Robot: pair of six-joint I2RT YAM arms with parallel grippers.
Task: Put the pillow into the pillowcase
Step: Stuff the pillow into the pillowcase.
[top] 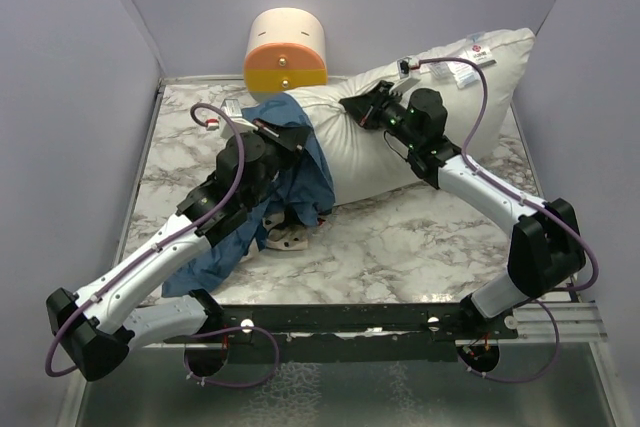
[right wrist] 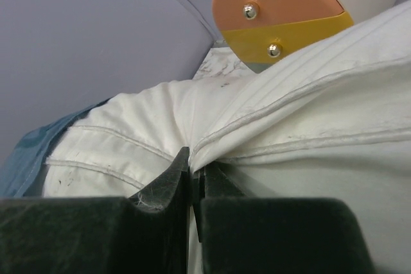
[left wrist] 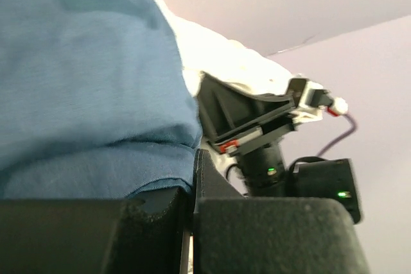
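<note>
Pillow (right wrist: 308, 126) sits pinched in right tool (right wrist: 194, 166), pillowcase (left wrist: 83, 94) in left tool (left wrist: 192, 187).

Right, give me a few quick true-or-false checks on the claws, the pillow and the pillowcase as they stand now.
1. The right claw is shut, pinching a fold of the pillow. True.
2. The pillow is fully inside the pillowcase. False: only its left end is covered by blue cloth. Most of it, including the tagged end, lies bare.
3. The left claw is shut on the pillowcase's cloth beside the pillow. True.
4. The cream-and-orange cylinder lies on top of the pillow. False: it sits at the back of the table, behind the pillow.
</note>
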